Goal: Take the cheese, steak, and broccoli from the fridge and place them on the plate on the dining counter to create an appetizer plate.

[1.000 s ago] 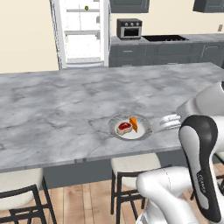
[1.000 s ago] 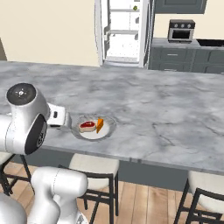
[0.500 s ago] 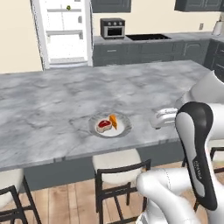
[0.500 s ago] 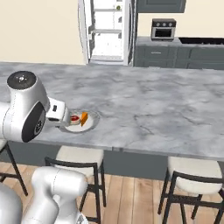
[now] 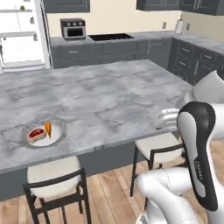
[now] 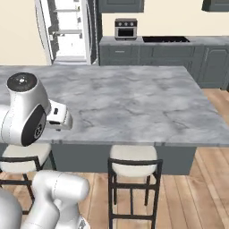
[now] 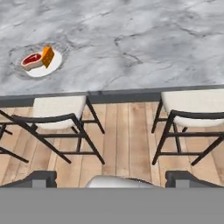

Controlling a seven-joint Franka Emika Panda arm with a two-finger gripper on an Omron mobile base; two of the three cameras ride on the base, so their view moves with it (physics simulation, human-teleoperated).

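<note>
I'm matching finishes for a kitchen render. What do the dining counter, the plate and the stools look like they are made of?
Dining counter: grey veined marble by its look, smooth and faintly glossy, on a dark grey base. Plate: probably glazed ceramic, with a white centre and grey rim. Stools: thin black frames, likely metal, with cream seat pads that may be cushioned; no texture shows.

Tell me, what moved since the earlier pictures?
The robot's base drove sideways, so the whole view shifted and the plate now sits further left in the left base view. Steak and cheese stayed on it. The gripper stayed open, holding nothing.
</note>
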